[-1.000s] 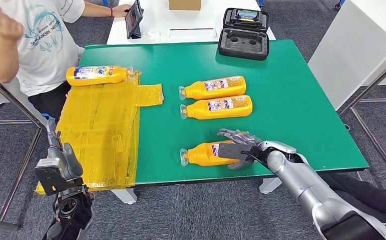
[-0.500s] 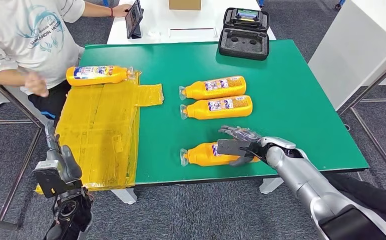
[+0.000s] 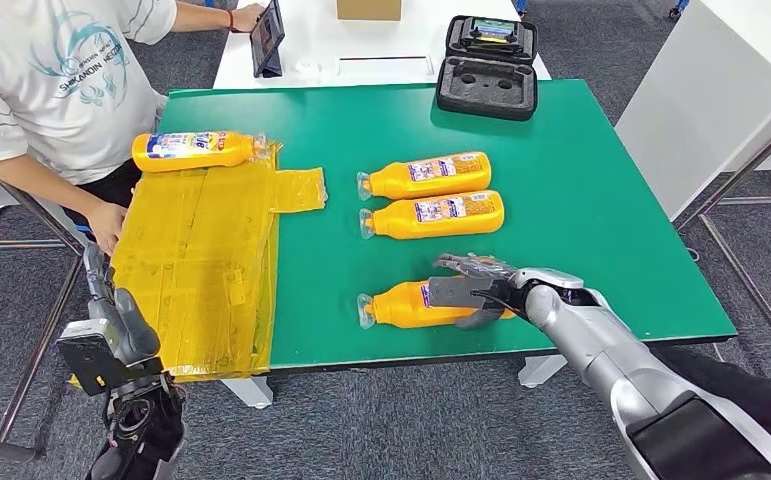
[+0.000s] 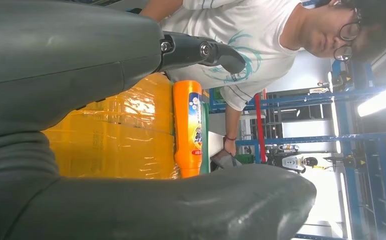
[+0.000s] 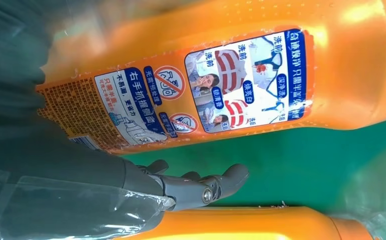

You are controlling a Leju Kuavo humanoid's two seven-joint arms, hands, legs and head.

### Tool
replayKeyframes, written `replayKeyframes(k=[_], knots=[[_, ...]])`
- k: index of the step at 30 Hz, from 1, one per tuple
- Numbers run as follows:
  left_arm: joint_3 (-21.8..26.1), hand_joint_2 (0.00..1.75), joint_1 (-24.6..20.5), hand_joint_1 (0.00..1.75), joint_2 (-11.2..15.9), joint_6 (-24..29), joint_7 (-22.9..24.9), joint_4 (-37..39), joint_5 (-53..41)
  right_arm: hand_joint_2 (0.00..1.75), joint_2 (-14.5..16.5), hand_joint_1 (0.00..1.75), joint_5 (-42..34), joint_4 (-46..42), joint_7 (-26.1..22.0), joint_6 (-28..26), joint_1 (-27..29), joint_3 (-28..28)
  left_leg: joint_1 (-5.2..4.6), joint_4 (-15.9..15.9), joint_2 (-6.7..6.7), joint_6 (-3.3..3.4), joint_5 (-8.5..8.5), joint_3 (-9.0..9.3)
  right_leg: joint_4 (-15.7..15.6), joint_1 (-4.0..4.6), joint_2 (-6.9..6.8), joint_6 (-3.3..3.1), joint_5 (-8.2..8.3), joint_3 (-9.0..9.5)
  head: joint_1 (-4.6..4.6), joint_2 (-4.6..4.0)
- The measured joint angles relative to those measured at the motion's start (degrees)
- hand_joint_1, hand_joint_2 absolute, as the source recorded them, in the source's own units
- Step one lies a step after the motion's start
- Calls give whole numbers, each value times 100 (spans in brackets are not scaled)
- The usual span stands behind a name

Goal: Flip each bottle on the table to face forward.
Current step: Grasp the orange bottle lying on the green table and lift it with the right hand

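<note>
Four orange bottles shown, nearest one under the right hand [image 3: 473, 292]. Right hand over the base end of the nearest bottle [image 3: 411, 305], fingers along the far side, thumb on the near side, not yet closed on it; label visible in the right wrist view [image 5: 201, 95], bottle partly rolled on the green table [image 3: 581, 200]. Cap end pointing toward the yellow plastic sheet [image 3: 201, 270].

Just beyond the nearest bottle, two more bottles lying side by side: the middle one [image 3: 433, 214] and the far one [image 3: 425, 175], labels up. Fourth bottle [image 3: 193, 150] at the far edge of the yellow sheet, also seen in the left wrist view [image 4: 188, 127]. Left hand [image 3: 111, 340] hanging beside the table's near left corner, holding nothing, fingers apart. Person's hand [image 3: 109, 222] resting at the sheet's edge. Black foam case [image 3: 489, 70] at the far side.

Likely risks: smooth rounded plastic slipping out of the grasp mid-roll and rocking back; bottle close to the near table edge, so a push while turning could send it off; fingers sweeping away from the robot could knock the middle bottle.

Compared with a second ago: nearest bottle turned slightly, label patch now peeking past the fingers; person's raised arm lowered to the sheet; left hand shifted slightly outward.
</note>
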Motion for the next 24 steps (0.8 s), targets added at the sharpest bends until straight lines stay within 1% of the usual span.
replayKeyframes(k=[2, 4, 5, 6, 8, 9, 10, 15, 20, 24], knots=[[1, 0, 0, 0, -5, 0, -1, 0, -1, 175, 3, 24, -1, 15, 1, 0, -10, 20, 0, 0, 0, 0, 0, 0, 0, 0, 0, 0, 0, 0, 0, 0], [1, 0, 0, 0, -6, 0, -1, 0, 2, 175, 6, 29, 2, 28, 5, 0, -19, 35, 0, 0, 0, 0, 0, 0, 0, 0, 0, 0, 0, 0, 1, 0], [1, 0, 0, 0, -6, 0, -1, 1, 9, 175, 9, 38, 4, 34, 10, 1, -24, 41, 0, 0, 0, 0, 0, 0, 0, 0, 0, 0, 0, 0, 1, 0], [1, 0, -1, 0, -6, 0, 0, 2, 20, 175, 13, 55, 8, 42, 15, 2, -29, 48, 0, 0, 0, 0, 0, 0, 0, 0, 0, 0, 0, 0, 1, 0], [1, 0, -3, 0, -6, 0, 0, 8, 52, 175, 21, 119, 13, 57, 27, 15, -45, 68, 0, 0, 0, 0, 0, 0, 0, 0, 0, 0, 0, 0, 1, 0], [1, 0, -6, 0, -6, 0, 0, 11, 66, 175, 26, 144, 14, 66, 32, 24, -56, 80, 0, 0, 0, 0, 0, 0, 0, 0, 0, 0, 0, 0, 1, 0], [1, 0, -9, 0, -7, 0, -1, 14, 77, 175, 31, 159, 14, 75, 37, 31, -67, 93, 0, 0, 0, 0, 0, 0, 0, 0, 0, 0, 0, 0, 0, 0], [1, 0, -19, 0, -8, 0, 0, 19, 85, 175, 45, 171, 14, 132, 35, 37, -111, 141, 0, 0, 0, 0, 0, 1, 0, 0, 0, 0, 0, 0, 0, 0], [1, 0, -18, 0, -8, 0, 0, 21, 91, 175, 48, 175, 12, 182, 13, 66, -145, 184, 0, 0, 1, 0, 0, 1, 0, 0, 0, 0, 0, 0, 0, 0], [1, 0, -18, 0, -8, 0, 0, 24, 115, 175, 52, 174, 7, 243, -4, 116, -205, 245, 0, 0, 0, 0, 0, 0, 0, 0, 0, 0, 0, 0, -1, 0]])
